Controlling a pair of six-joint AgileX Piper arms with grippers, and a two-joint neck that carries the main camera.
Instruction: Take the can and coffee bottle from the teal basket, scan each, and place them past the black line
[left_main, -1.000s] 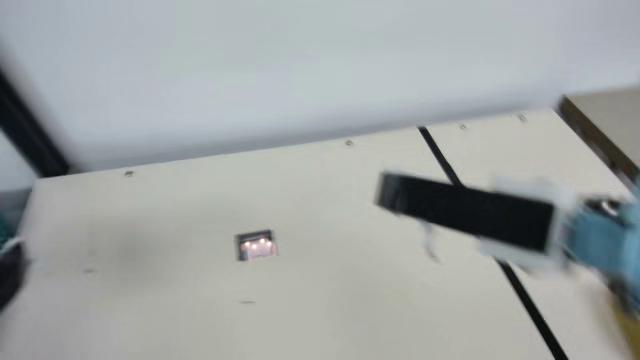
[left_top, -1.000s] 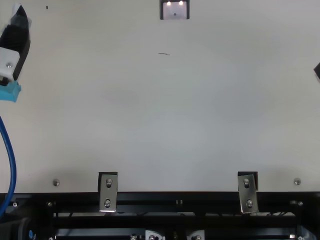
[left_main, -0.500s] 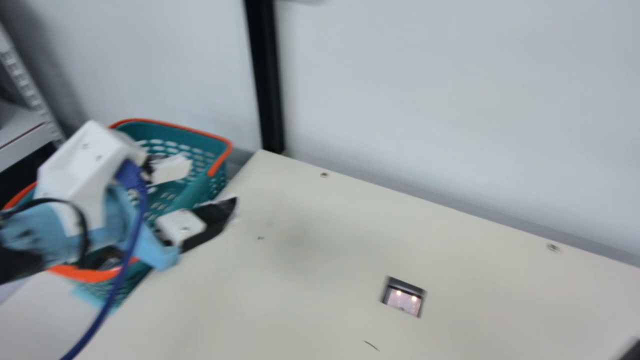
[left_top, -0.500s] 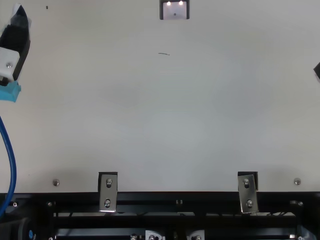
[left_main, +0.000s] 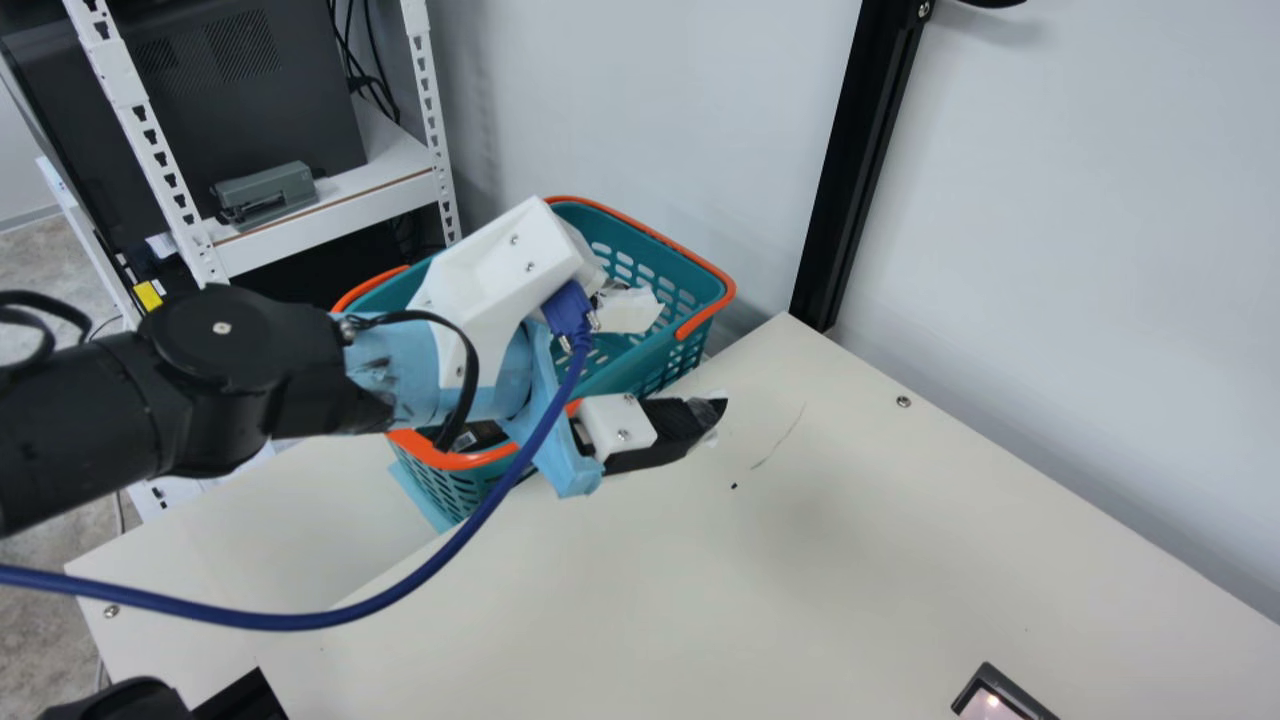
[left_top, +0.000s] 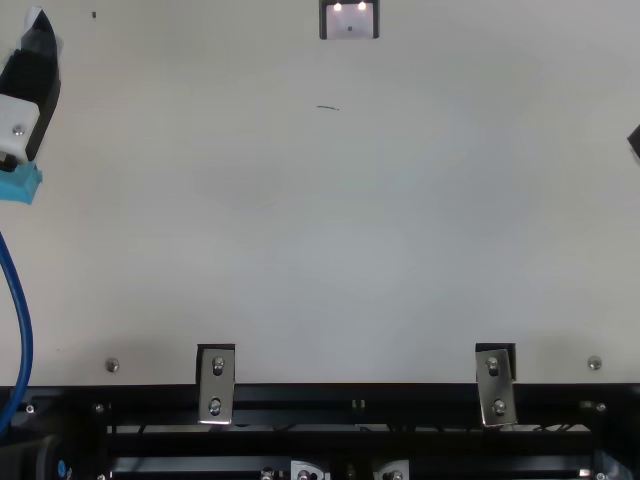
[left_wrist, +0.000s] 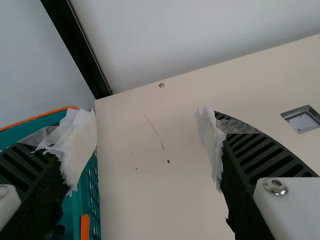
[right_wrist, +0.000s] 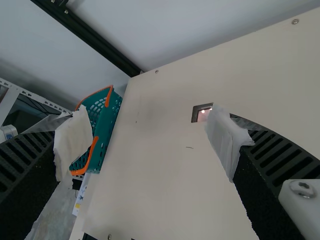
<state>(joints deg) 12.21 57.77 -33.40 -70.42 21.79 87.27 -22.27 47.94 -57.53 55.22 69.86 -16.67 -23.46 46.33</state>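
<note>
We find the left hand (left_main: 668, 362) released, fingers parted, one over the teal basket (left_main: 622, 232); we record the right hand (left_top: 635, 141) likewise released, above the table (left_top: 400, 230).

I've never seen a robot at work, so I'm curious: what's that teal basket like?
The teal basket looks plastic, its walls pierced by rows of slots, its orange handles folded down along the rim. It stands upright and open beside the cream table's left edge, a light blue strip at its foot. Something dark lies inside, mostly hidden. The left arm passes above; whether they touch, I can't tell.
</note>
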